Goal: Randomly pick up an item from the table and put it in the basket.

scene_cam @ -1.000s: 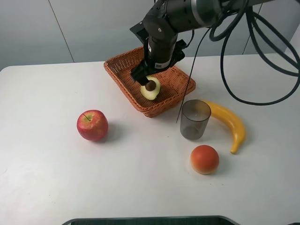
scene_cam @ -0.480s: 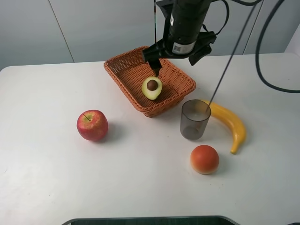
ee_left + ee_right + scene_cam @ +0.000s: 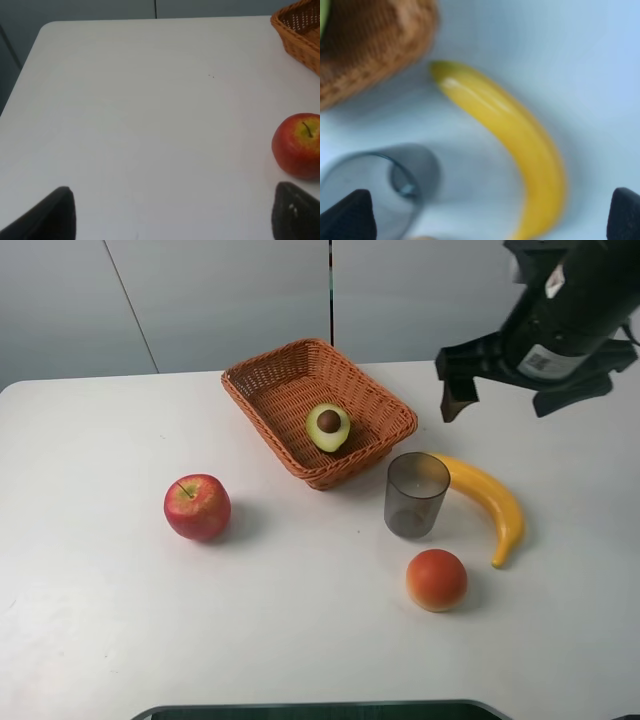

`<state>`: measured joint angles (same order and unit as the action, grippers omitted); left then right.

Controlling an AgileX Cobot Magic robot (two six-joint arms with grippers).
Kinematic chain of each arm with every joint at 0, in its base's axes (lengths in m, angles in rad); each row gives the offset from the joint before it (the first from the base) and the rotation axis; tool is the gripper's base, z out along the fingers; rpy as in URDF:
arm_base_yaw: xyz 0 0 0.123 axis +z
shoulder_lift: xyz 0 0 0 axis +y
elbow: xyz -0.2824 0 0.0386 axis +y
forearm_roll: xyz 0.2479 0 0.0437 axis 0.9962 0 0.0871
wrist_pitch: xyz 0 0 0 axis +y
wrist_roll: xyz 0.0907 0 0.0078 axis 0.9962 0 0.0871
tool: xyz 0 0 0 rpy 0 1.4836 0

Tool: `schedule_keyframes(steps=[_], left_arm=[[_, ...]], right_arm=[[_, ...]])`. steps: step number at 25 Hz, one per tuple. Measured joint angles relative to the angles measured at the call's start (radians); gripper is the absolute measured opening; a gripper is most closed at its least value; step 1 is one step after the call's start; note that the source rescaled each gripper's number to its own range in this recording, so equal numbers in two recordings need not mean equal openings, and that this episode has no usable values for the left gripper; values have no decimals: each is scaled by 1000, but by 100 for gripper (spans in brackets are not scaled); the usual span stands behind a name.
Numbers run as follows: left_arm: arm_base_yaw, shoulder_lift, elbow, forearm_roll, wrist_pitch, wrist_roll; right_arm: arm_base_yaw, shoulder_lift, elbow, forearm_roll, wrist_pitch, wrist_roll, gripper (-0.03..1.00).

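Note:
The halved avocado (image 3: 328, 427) lies in the wicker basket (image 3: 270, 400), cut face and brown pit up. The basket stands at the back middle of the white table (image 3: 100, 590). My right gripper (image 3: 500, 390) hangs high above the table, right of the basket, open and empty; its fingertips (image 3: 350, 215) sit far apart in the right wrist view, over the banana and cup. My left gripper (image 3: 170, 212) is open and empty, high over the table's left part, with the red apple beside one fingertip (image 3: 295, 212). The basket's corner (image 3: 300, 35) shows in the left wrist view.
A red apple (image 3: 197, 507) sits left of the basket, also in the left wrist view (image 3: 299, 145). A grey translucent cup (image 3: 416, 494) stands in front of the basket's right corner, a banana (image 3: 490, 502) to its right, an orange-red fruit (image 3: 436, 580) in front.
My right gripper let go of the avocado in the basket, rose and swung away to the right. The avocado now lies free in the basket. The left arm is unmoved.

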<state>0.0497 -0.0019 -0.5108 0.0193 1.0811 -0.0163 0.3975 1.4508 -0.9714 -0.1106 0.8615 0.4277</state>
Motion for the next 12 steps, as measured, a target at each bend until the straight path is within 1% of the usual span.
schedule_keyframes(steps=[5,8,10,12], left_arm=[[0,0,0,0,0,0],[0,0,0,0,0,0],[0,0,0,0,0,0],[0,0,0,0,0,0]], right_arm=[[-147,-223,144,4,18,-39,100],[-248,-353,201,4,53,-93,100],[-295,-442,223,4,86,-133,100],[-322,-544,242,4,110,-176,100]])
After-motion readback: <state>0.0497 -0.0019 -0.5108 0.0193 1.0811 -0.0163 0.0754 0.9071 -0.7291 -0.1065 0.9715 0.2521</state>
